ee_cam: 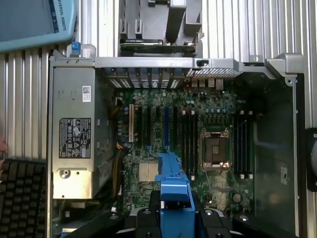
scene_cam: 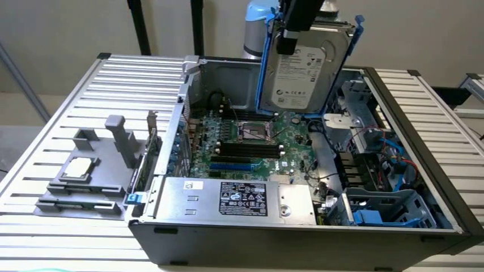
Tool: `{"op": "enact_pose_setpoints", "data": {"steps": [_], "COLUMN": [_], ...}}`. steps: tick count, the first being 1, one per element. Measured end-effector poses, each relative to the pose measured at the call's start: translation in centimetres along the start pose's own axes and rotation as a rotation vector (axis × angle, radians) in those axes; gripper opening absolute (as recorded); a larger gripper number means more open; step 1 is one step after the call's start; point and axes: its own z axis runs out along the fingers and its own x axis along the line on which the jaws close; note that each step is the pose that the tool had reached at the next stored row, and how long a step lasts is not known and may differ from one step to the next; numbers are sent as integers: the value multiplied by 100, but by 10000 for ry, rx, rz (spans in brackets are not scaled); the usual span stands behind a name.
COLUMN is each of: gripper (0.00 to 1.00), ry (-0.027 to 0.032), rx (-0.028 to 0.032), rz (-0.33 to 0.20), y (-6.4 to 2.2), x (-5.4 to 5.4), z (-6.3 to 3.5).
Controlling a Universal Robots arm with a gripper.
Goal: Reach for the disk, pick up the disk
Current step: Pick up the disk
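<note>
Gripper [scene_cam: 291,42] clamps disk [scene_cam: 302,76] – lifted above open PC case [scene_cam: 302,243].

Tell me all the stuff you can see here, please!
Disk: one, silver-grey with a white label and blue edging, held up in the air above the open computer.
Computer case: one, dark grey, lying open on the table.
Circuit board: one, green, on the floor of the case.
Silver box: one, with a black label, at the near end of the case.
Grey holder: one, on the table at the exterior view's left, with a small square chip on it.
Table: one, ribbed silver metal.
Gripper: one, black, clamped on the disk's top edge.
</note>
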Motion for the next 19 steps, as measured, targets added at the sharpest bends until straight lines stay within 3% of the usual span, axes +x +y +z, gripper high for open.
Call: {"op": "enact_pose_setpoints", "data": {"steps": [5, 19], "gripper": [33, 33], "ry": [-1, 1], "rx": [0, 0], "rz": [0, 0], "y": [-165, -430], "x": [119, 595], "z": [-4, -22]}}
